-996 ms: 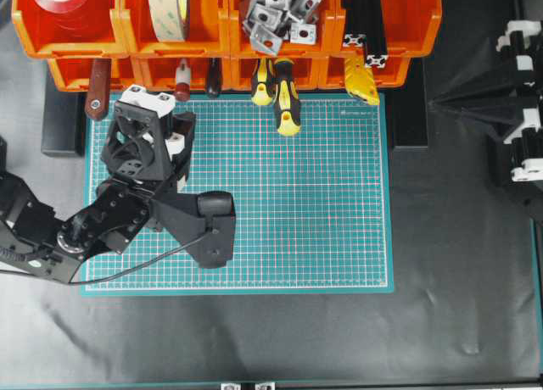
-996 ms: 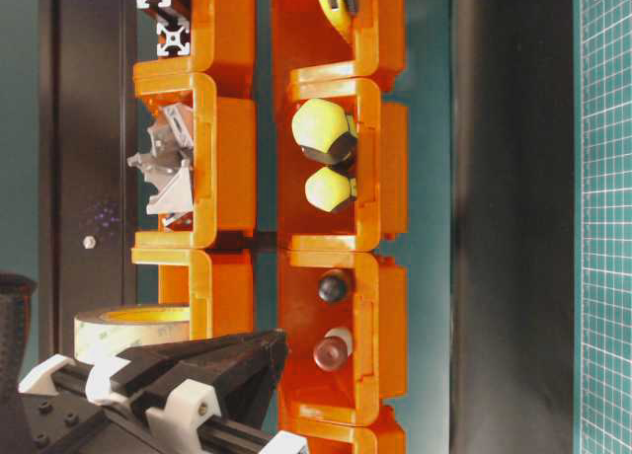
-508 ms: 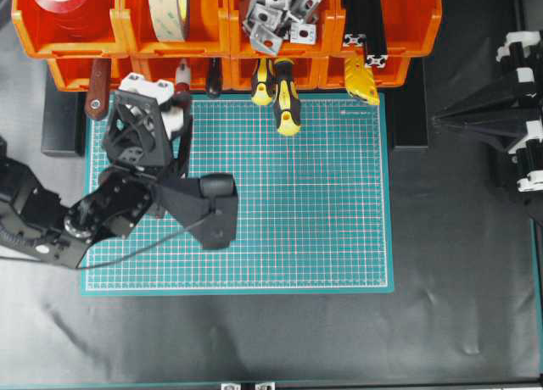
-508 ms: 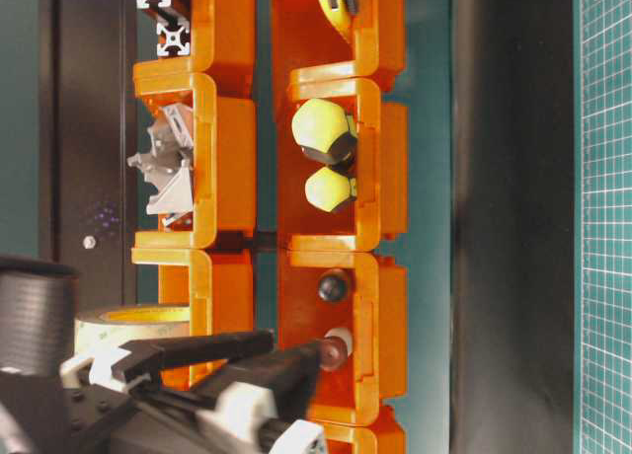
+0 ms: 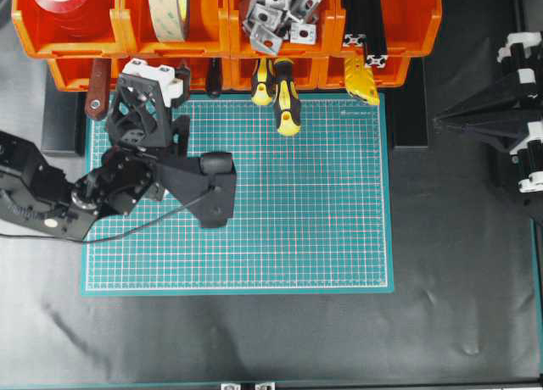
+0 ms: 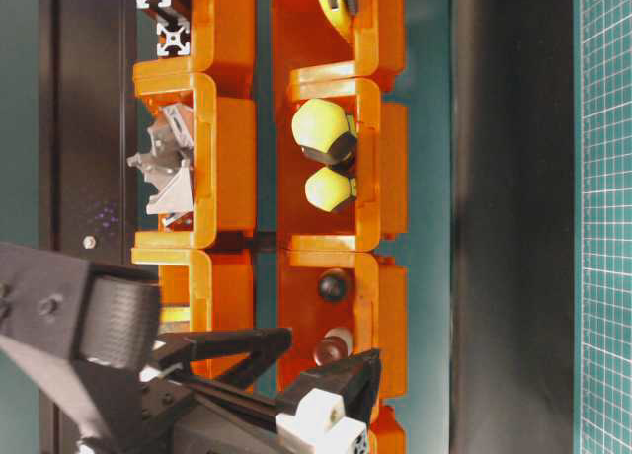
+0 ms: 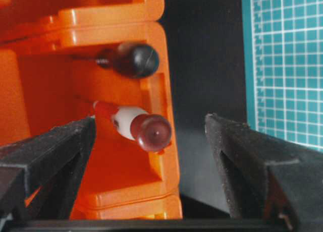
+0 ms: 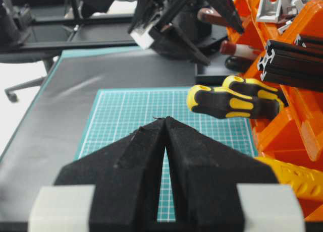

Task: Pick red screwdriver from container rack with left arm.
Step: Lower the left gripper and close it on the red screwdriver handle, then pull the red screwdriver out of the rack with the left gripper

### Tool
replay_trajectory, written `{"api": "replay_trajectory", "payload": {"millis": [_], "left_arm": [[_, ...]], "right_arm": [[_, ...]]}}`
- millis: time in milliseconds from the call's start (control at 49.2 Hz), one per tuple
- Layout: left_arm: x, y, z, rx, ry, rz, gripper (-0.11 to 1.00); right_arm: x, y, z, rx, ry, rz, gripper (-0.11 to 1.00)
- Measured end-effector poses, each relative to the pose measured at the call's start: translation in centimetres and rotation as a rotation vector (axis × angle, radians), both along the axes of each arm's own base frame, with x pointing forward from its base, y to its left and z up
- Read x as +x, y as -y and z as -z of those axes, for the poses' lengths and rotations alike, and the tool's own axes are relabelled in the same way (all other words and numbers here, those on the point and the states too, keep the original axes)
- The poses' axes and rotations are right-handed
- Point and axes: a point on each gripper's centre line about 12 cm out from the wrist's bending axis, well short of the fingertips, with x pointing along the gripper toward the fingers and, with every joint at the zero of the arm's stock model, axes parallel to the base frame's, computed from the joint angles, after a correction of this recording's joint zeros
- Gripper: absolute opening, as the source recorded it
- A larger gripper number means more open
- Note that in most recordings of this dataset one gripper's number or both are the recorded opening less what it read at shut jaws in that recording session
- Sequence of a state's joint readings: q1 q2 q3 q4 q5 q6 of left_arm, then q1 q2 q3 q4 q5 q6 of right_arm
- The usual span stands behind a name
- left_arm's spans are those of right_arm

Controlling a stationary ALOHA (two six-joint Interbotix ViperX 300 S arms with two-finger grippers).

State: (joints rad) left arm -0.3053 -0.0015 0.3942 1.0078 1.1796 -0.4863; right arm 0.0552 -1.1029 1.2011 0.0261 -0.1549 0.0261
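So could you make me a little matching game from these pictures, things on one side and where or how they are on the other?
Things:
1. red screwdriver
2. yellow-and-black screwdrivers
3. left gripper
4. right gripper

States:
A. fingers shut together
B. fingers wide apart, at the rack
C. butt end poking out of a lower orange bin
D. handles hanging out over the green mat

Pairs: 1-C, 2-D, 3-B, 4-A

The red screwdriver [image 7: 144, 128] shaft is hidden inside the container rack [image 7: 121, 50].
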Motion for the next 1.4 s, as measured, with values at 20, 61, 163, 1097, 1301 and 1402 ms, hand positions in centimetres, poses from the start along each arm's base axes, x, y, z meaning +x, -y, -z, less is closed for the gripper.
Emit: {"api": "replay_trajectory", "payload": {"millis": [20, 61, 163, 1097, 1301, 1402], "left_arm": [[0.0, -0.2, 0.0, 0.001, -0.003, -0.004, 0.86], [0.0, -0.4, 0.1, -0.001, -0.001, -0.007, 0.86], [0.0, -0.9, 0.2, -0.006, 0.000, -0.012, 0.86], [0.2, 0.1, -0.4, -0.004, 0.008, 0.014, 0.30], [0.4, 1.9, -2.5, -0.015, 0.060, 0.044, 0.28], [0.1, 3.3, -4.4, -0.020, 0.099, 0.059, 0.26]], "right_arm": [[0.0, 0.0, 0.0, -0.001, 0.003, 0.001, 0.00], [0.0, 0.0, 0.1, -0.002, -0.001, 0.001, 0.00], [-0.1, 0.0, 0.1, -0.002, 0.000, 0.001, 0.00], [-0.3, 0.0, 0.3, 0.003, 0.003, 0.002, 0.00], [-0.3, 0.0, 0.4, 0.005, 0.000, 0.002, 0.00], [-0.3, 0.0, 0.3, 0.006, 0.004, 0.001, 0.00]]}}
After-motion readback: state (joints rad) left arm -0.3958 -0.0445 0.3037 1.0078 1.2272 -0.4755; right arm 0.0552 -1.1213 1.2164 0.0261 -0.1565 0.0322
